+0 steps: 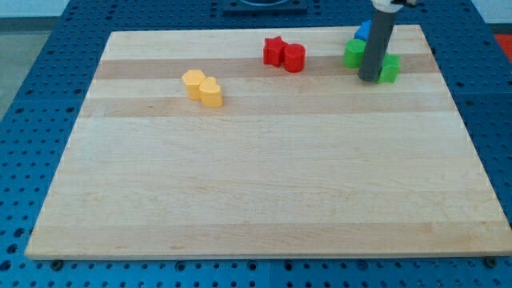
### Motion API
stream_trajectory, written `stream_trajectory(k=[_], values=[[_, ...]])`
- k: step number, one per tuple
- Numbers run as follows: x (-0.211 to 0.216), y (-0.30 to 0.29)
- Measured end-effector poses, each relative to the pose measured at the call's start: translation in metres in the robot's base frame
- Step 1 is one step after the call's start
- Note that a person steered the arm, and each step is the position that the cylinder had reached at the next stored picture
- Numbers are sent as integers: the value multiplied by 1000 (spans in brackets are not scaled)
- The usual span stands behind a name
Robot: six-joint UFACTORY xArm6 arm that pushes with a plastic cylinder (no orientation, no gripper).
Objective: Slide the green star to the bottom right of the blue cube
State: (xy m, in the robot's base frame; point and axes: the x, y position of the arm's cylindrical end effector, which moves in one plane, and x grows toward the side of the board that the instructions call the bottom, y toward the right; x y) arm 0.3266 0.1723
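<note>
My tip (370, 78) is resting on the bench (264, 176) between two green blocks, one (354, 54) to its left and the likely green star (390, 69) touching it on the right, just below the half-hidden blue cube (364, 32). There are no jaws, only a rod. A careless push is risking dragging both greens, or knocking the cube off the nearby edge.

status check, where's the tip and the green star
My tip at view's top right, between two green blocks. Which one is the star: unclear. Blue cube partly hidden behind rod.
</note>
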Motion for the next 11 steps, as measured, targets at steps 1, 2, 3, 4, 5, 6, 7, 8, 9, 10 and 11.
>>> stream_trajectory(k=[1, 2, 3, 4, 5, 6, 7, 8, 9, 10, 11], values=[[10, 0], [31, 1], [32, 19], [31, 34], [25, 36], [18, 36], [13, 36], [7, 38], [-2, 40], [-12, 49], [-21, 57]])
